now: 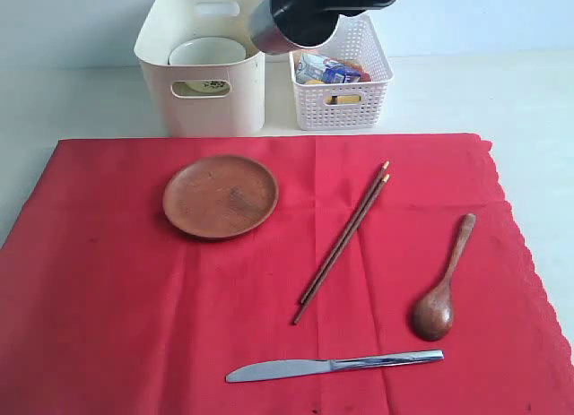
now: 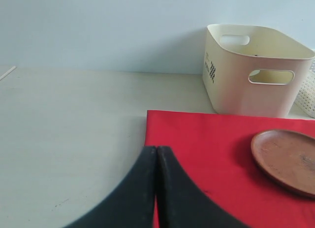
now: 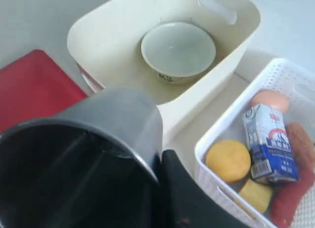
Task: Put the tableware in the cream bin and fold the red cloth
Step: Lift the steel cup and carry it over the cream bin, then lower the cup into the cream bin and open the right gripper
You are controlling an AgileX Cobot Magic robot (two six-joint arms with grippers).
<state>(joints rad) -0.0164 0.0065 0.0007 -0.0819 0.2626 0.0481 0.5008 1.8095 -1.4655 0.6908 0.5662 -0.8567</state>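
My right gripper [image 3: 158, 161] is shut on the rim of the steel cup [image 3: 98, 139], one finger inside and one outside. In the exterior view the cup [image 1: 269, 31] hangs above the gap between the two bins. The pale bowl [image 1: 206, 52] sits inside the cream bin [image 1: 202, 97]. On the red cloth [image 1: 108, 298] lie the brown plate [image 1: 221, 196], chopsticks [image 1: 343, 243], wooden spoon [image 1: 439, 294] and silver knife [image 1: 332, 366]. My left gripper [image 2: 156, 148] is shut and empty, high over the cloth's [image 2: 206, 149] edge.
A white lattice basket [image 1: 343, 110] stands right of the cream bin and holds a blue-white carton [image 3: 269, 142], a lemon [image 3: 229, 160], an egg [image 3: 269, 99] and other food. Bare pale table [image 2: 69, 139] extends beyond the cloth's edge by my left gripper.
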